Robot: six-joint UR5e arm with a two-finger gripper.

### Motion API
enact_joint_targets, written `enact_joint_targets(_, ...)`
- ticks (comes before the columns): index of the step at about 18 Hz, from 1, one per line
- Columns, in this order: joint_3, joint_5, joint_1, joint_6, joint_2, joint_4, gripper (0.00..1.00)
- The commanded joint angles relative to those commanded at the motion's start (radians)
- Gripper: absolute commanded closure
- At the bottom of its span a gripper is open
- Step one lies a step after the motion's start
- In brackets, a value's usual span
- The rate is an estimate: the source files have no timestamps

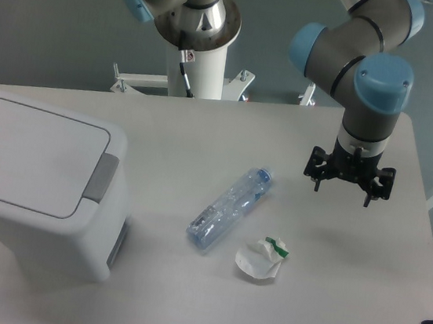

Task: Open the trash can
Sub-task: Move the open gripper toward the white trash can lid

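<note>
Grey table (341, 304) under closed trash can (35, 187); fingers (348, 186) apart, empty.

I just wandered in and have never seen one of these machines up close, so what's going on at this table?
A robot arm hangs over the right side of a grey table, its tool open, empty and touching nothing. At the far left stands a big white trash can with its lid shut and a grey push tab on the side facing the arm. Between them lie a crushed clear plastic bottle and a crumpled white wrapper. The trash can has not been opened yet.
</note>
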Motion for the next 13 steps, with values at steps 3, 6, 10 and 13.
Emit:
enact_joint_targets(3, 0.0, -0.009, -0.003, 0.0, 0.015, -0.003, 0.0)
enact_joint_targets(6, -0.024, -0.021, -0.035, 0.002, 0.02, 0.002, 0.0)
enact_joint_targets(10, -0.06, -0.026, -0.07, -0.084, 0.021, 0.067, 0.0)
enact_joint_targets(13, -0.038, -0.055, -0.11, -0.262, 0.025, 0.077, 0.0)
